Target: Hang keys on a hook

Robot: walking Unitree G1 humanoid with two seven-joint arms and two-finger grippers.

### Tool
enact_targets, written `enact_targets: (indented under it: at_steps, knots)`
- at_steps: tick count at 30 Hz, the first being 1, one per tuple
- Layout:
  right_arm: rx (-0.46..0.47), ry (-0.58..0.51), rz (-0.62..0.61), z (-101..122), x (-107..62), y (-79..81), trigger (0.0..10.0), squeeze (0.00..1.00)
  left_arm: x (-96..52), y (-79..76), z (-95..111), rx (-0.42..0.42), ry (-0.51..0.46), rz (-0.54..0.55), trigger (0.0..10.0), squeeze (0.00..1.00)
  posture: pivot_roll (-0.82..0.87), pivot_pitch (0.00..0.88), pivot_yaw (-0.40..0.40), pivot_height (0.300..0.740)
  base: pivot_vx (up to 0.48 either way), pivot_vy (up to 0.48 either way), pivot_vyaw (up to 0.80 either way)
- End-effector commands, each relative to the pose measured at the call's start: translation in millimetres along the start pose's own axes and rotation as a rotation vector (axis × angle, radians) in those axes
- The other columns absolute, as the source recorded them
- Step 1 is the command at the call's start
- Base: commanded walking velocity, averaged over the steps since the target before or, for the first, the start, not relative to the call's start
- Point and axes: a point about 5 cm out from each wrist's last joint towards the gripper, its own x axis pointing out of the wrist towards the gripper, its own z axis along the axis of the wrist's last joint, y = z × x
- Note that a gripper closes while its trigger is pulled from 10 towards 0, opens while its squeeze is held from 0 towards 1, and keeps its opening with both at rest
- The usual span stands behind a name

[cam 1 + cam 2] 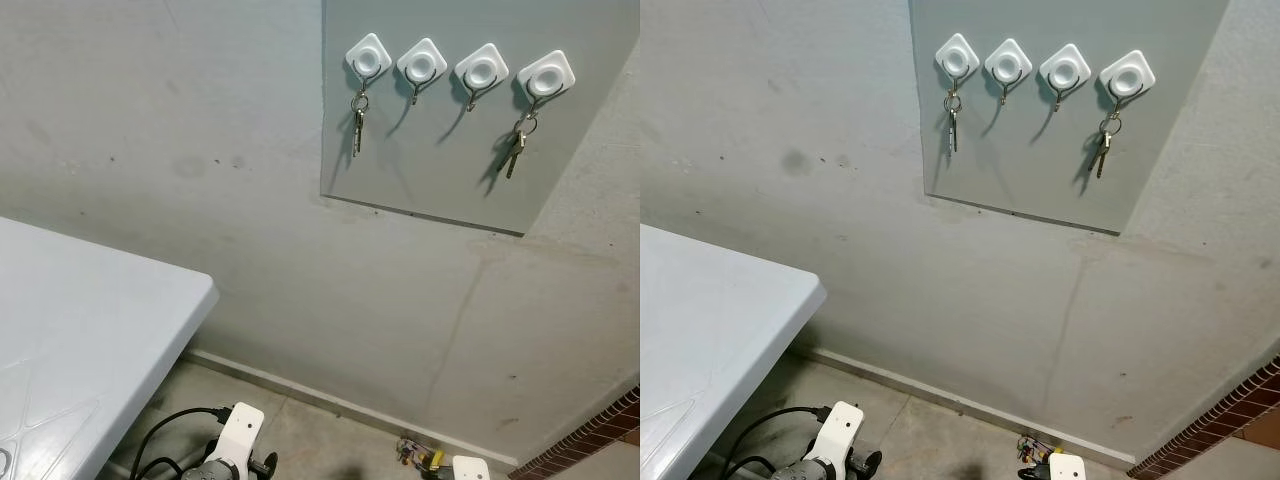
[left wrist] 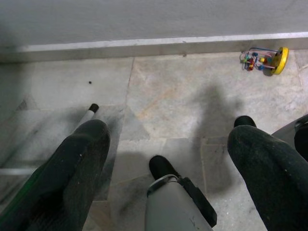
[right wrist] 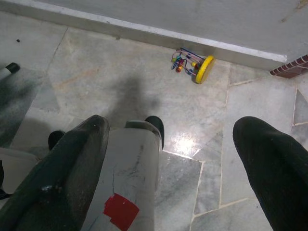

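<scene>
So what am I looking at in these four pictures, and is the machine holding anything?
It is a walking humanoid robot. Two pictures come from its head cameras, facing a wall panel with four white hooks; the first hook and the last hook carry keys, the middle two are bare. A white table stands on its left. The other two pictures look down from its wrists along black fingers: the left hand and the right hand are both open, holding nothing, above a tiled floor with a small colourful toy.

White table [image 1: 90, 340], bead-maze toy [image 3: 193, 64] on tiled floor [image 3: 120, 82] by wall [image 1: 200, 150]
</scene>
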Motion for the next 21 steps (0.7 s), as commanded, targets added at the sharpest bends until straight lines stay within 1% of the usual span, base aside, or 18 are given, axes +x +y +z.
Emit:
enact_targets:
  at_steps: [1, 21]
  knots:
    - [0.021, 0.051, 0.035, -12.8, -2.2, 11.8, 10.0, 0.0, -1.0, 3.7, -2.8, -0.011, 0.013, 0.012, 10.0, 0.0, -0.09, 0.0, 0.038, 0.711, 0.0, 0.0, 0.0]
    - [-0.002, 0.053, 0.044, -11.8, -1.7, 12.9, 10.0, 0.0, -1.1, 3.5, -3.5, -0.014, 0.017, 0.014, 10.0, 0.0, -0.09, 0.0, 0.036, 0.711, 0.0, 0.0, 0.0]
